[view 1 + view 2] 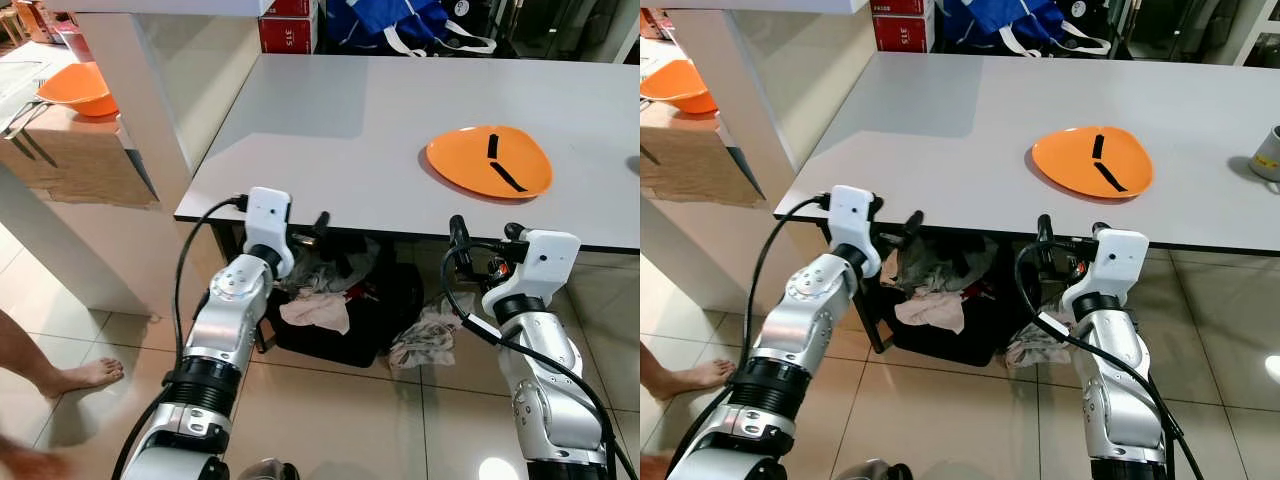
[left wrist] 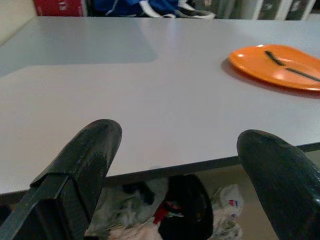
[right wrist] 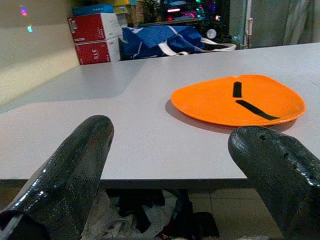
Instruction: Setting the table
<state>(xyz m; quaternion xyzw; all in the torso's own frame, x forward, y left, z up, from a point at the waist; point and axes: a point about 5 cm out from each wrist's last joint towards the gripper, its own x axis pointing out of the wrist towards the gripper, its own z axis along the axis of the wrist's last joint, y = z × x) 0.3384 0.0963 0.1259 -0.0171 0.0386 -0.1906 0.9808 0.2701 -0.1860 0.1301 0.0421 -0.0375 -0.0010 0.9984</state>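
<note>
1. The left claw (image 2: 175,165) is spread wide, with nothing between its two black fingers (image 2: 85,160). It hangs at the near edge of the flat pale grey counter (image 1: 330,120), just above the level of the top.
2. The right claw (image 3: 170,170) is spread wide too and holds nothing. It is also at the near edge of the counter, to the right of the left claw.
3. On the counter, beyond the right claw, lies a flat orange plate of rounded triangular shape (image 1: 490,160). It carries two short black strips (image 3: 255,107); I cannot tell what they are.
4. At the right edge of the counter stands a grey mug (image 1: 1268,152), well apart from the plate.
5. Under the counter, between the two arms, there is a dark bag or basket with crumpled cloths (image 1: 320,305) on the tiled floor (image 1: 330,420).
6. Behind the far edge of the counter are red cardboard boxes (image 3: 95,37) and a blue bag with white straps (image 3: 165,37).
7. To the left, on another surface beside a white post (image 1: 140,100), rests an orange bowl (image 1: 78,88).
8. A person's bare foot (image 1: 85,375) stands on the floor at the left.
</note>
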